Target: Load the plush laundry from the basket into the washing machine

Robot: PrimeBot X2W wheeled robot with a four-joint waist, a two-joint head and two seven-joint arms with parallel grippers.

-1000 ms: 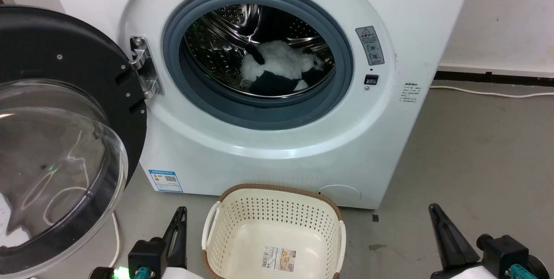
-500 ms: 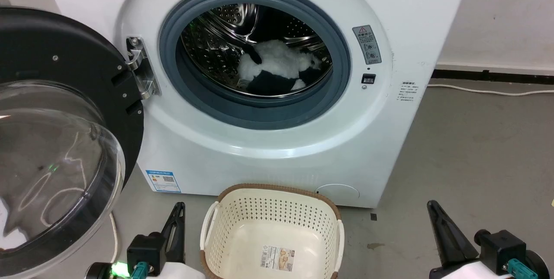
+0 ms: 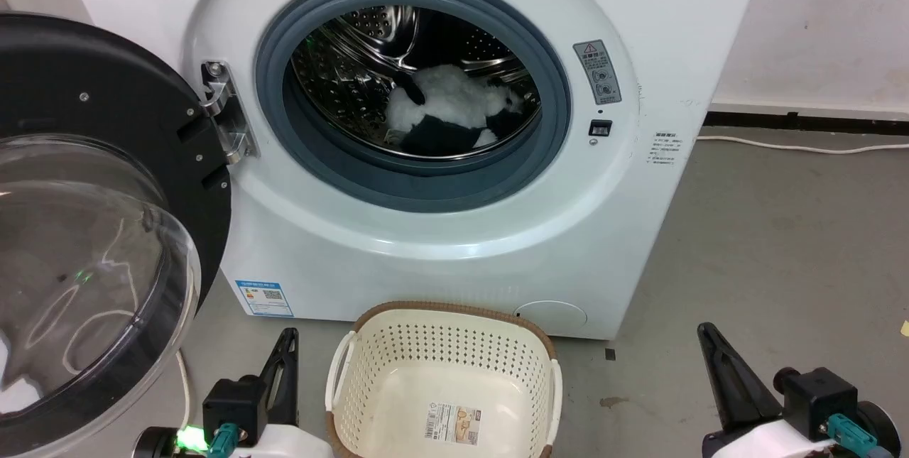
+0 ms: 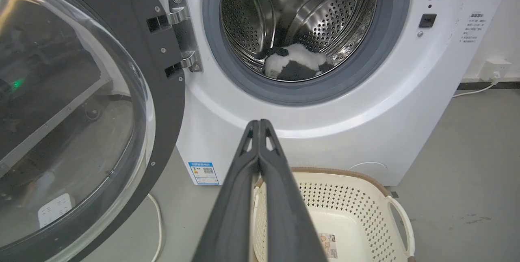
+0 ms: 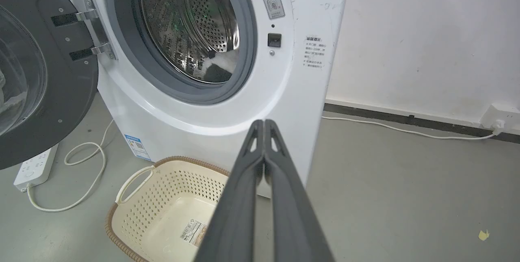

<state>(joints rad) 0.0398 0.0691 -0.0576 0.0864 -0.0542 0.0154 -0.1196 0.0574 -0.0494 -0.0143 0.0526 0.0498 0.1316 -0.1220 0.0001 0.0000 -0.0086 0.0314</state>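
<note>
Head view: plush (image 3: pixel 447 111) inside washer (image 3: pixel 454 245), upper centre; basket (image 3: pixel 454 307), lower centre.
Left wrist view: left end effector (image 4: pixel 258 124) closed, holding nothing.
Right wrist view: right end effector (image 5: pixel 264 124) closed, holding nothing.
Plush: likely light, soft, squashy; pinch a limb.

White power strip (image 5: pixel 35 166), looped cable (image 5: pixel 101 168) on grey floor (image 5: pixel 406 197); wall socket (image 5: pixel 501 118).

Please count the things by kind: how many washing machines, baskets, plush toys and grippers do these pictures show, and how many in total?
washing machine: 1
basket: 1
plush toy: 1
grippers: 2 (left gripper, right gripper)
Total: 5
</note>
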